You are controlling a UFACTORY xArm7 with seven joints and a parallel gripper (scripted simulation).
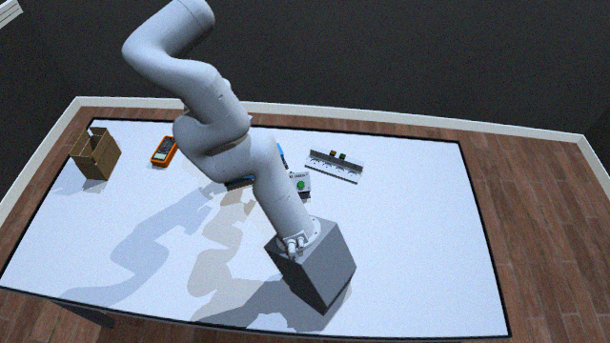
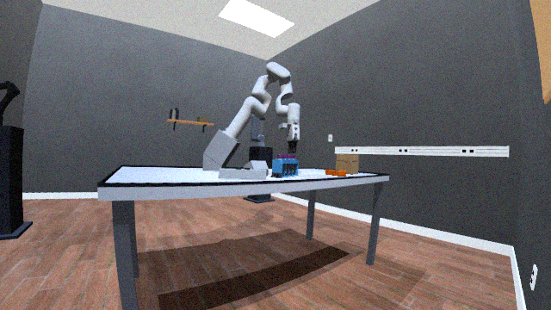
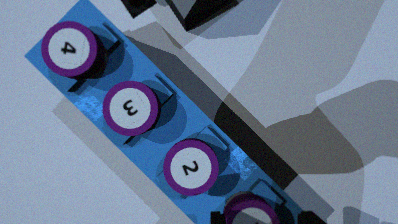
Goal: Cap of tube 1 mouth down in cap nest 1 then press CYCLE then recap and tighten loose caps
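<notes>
The blue decapping station (image 3: 150, 120) lies slantwise in the wrist view. The purple-rimmed caps marked 4 (image 3: 68, 48), 3 (image 3: 131, 108) and 2 (image 3: 191, 167) sit on their tubes. The cap of tube 1 (image 3: 250, 212) is cut off by the bottom edge. My gripper (image 2: 293, 148) hovers just above the station (image 2: 285, 167), over the tube 1 end, partly open with nothing in it. Only dark finger tips show at the bottom of the wrist view. In the top view the arm hides the gripper and most of the station (image 1: 281, 154). The cap tray (image 1: 335, 165) with its unlit amber lamp (image 1: 333, 152) and green lamp (image 1: 342, 155) lies beyond. The key housing (image 1: 300, 179) shows its green key (image 1: 300, 184).
An open cardboard box (image 1: 95, 152) and an orange multimeter (image 1: 164, 151) lie at the far left of the mat. The arm's grey base block (image 1: 312, 264) stands near the front. The blue key is hidden behind the arm.
</notes>
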